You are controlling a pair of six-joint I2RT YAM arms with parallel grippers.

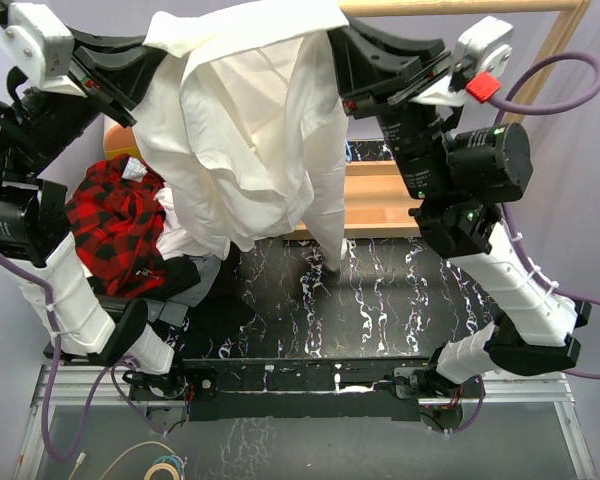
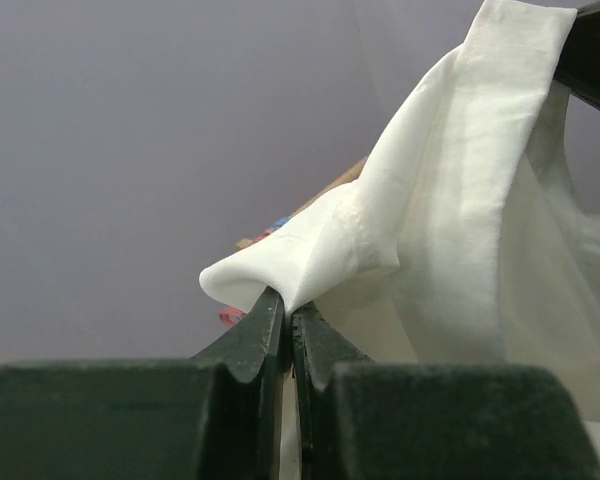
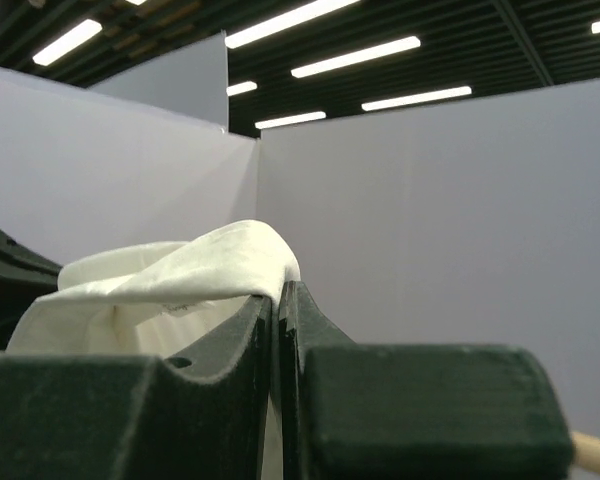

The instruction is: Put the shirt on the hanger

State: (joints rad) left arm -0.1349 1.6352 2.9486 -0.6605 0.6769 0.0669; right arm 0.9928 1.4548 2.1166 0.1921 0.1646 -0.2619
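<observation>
Shirt [image 1: 250, 130] thin, limp, light. L claw [image 2: 288, 305], R claw [image 3: 277, 290] both clamped on its top edge; grip nr shoulders.

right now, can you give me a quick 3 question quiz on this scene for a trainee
1. True or false: the shirt lies flat on the table.
2. What is the left gripper shut on? A) nothing B) a fold of the shirt C) a cup
3. Which garment is heaped at the left of the table?

Key
1. False. It hangs in the air, pinched by the left gripper and the right gripper.
2. B
3. The red-and-black plaid garment.
</observation>
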